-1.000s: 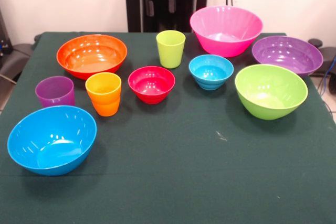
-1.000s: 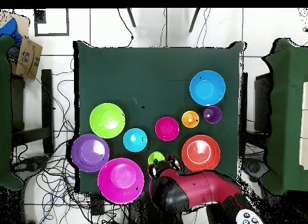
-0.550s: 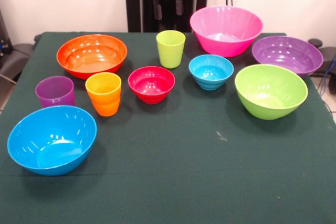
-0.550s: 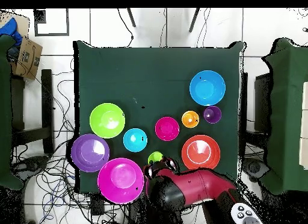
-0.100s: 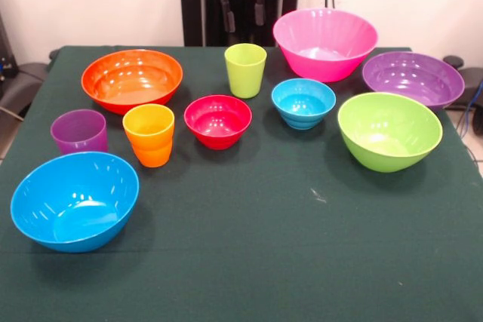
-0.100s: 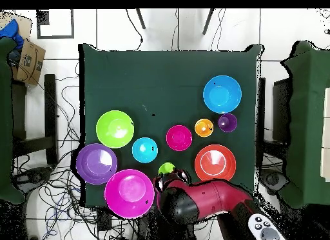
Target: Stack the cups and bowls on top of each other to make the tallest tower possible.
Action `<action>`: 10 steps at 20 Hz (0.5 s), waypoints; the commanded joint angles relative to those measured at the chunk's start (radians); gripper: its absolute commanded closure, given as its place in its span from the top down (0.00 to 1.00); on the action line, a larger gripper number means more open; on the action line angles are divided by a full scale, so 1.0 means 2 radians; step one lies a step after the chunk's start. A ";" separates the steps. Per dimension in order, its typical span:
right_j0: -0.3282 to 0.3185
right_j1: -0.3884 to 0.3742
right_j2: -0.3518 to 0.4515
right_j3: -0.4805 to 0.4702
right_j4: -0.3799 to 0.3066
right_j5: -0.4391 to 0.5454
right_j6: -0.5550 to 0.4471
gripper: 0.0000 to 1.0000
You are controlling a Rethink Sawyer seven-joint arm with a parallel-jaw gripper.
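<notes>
My gripper (image 5: 242, 14) hangs at the table's far edge, behind and above the lime green cup (image 5: 245, 69), open with nothing between its fingers. In the overhead view the gripper (image 6: 171, 180) sits just below that cup (image 6: 167, 168). The orange cup (image 5: 149, 134) and purple cup (image 5: 79, 132) stand at the left. Between them and the big bowls are the small red bowl (image 5: 218, 121) and light blue bowl (image 5: 303, 102). Around them lie the orange (image 5: 132, 78), pink (image 5: 324, 43), purple (image 5: 413, 78), lime green (image 5: 389, 130) and blue (image 5: 74, 200) bowls. No tower shows; every piece stands alone.
The dark green tablecloth (image 5: 287, 262) covers the whole table. The red arm (image 6: 213, 202) reaches in over the table's edge between the pink bowl (image 6: 129, 193) and the orange bowl (image 6: 214, 163). Cables lie on the floor around the table.
The gripper has shifted slightly to the right in the front view over the last second. The cups and bowls have not moved.
</notes>
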 commanded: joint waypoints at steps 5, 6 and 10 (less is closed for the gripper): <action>-0.016 -0.009 0.059 -0.041 0.030 0.073 -0.013 1.00; -0.019 -0.014 0.064 -0.041 0.035 0.079 -0.016 1.00; -0.028 -0.039 0.081 -0.032 0.055 0.099 -0.021 1.00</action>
